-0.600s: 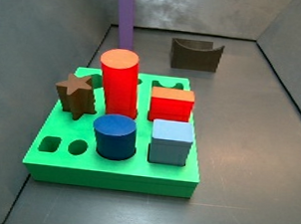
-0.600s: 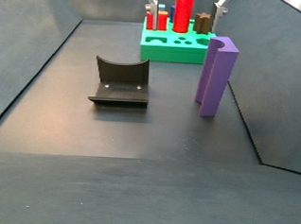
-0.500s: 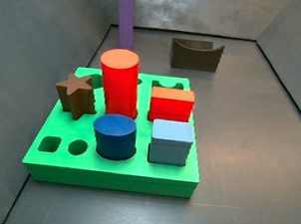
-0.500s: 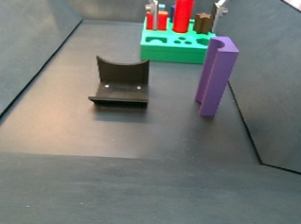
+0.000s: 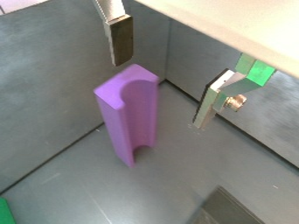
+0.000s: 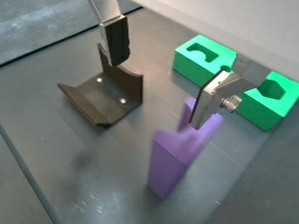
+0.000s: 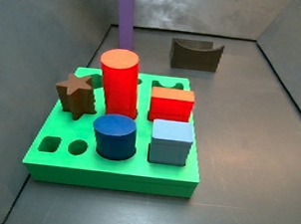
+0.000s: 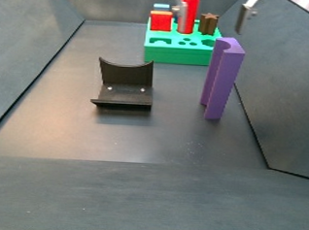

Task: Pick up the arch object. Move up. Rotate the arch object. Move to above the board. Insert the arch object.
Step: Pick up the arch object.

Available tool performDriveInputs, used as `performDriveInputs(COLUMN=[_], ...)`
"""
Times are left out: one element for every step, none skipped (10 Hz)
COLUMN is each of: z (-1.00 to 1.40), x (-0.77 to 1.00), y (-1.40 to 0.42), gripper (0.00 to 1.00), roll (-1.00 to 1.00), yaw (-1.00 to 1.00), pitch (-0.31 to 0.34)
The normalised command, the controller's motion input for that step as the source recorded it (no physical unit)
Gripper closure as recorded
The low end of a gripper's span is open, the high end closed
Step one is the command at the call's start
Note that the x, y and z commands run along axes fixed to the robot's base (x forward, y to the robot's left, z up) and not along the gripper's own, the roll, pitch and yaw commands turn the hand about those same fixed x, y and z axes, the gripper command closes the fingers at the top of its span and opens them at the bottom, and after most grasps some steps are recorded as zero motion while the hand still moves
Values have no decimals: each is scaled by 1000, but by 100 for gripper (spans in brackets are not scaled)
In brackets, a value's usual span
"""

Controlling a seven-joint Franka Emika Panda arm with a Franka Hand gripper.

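The arch object [image 8: 223,78] is a tall purple block standing upright on the dark floor, apart from the board; it also shows in a side view [image 7: 125,17]. The board [image 7: 58,161] is a thick green square base with blocks standing in its holes, and shows far back in a side view [image 8: 173,56]. My gripper [image 5: 166,70] is open and empty above the arch object [image 5: 128,114], with its fingers apart and not touching it. In the other wrist view the gripper [image 6: 162,74] hangs over the arch object [image 6: 176,157]. One finger [image 8: 244,13] shows near the arch's top.
A dark brown block with a U-shaped notch [image 8: 122,83] lies on the floor beside the arch; it also shows in a side view [image 7: 196,54]. A red cylinder [image 7: 118,81], brown star [image 7: 74,90], red, blue and light-blue blocks stand in the board. Grey walls enclose the floor.
In a side view my fingers have moved a little to the right. The arch and the other blocks have not moved.
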Motion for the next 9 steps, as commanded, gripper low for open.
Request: performDriveInputs(z=[-146,-369,-969,-1000,-1000,-994,-729,-389,-140], x=[-800,-606,0,51,0,194,397,237,49], y=[-94,-149,23,311,320,146,23,-26,-134], gripper=[0,0,0,0,0,0,0,0,0], roll=[0,0,-34,-39,0,-83,-156,-117,10], yaw=[197,389,291,197,71,-37,-374,-223,29], pitch=[-271,-260,-79,-37,-20,0,11,0,0])
